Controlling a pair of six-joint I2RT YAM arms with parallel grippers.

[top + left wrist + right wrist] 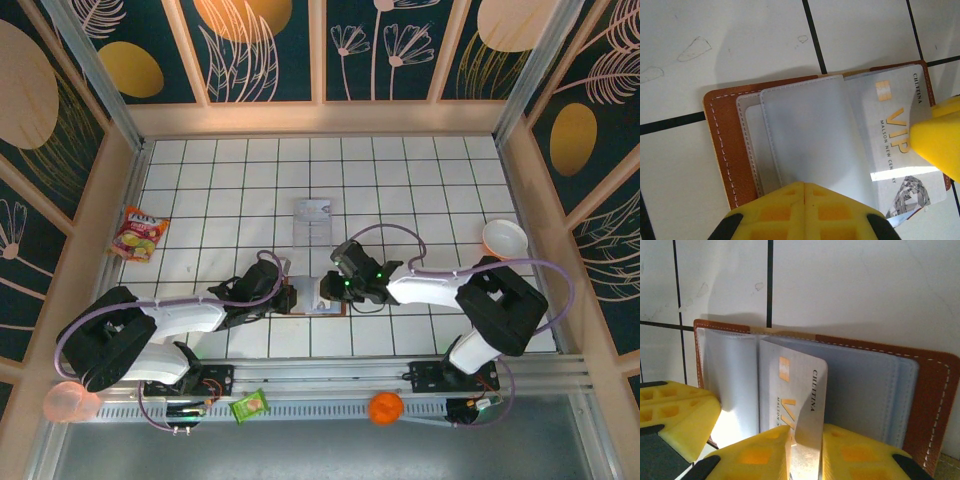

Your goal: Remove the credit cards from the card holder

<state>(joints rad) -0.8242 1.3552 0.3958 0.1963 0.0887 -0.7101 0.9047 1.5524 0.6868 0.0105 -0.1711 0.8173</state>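
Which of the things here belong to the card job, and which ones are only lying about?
Job: open brown leather card holder; silver VIP credit card.
Lying about: red-yellow snack packet; white round bowl; small green packet; round orange object; pinkish plastic cup.

The top camera looks down from behind; both wrist cameras closely share the card holder (720, 145).

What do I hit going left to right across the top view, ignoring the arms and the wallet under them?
pink cup → snack packet → green packet → clear tray → orange ball → white bowl
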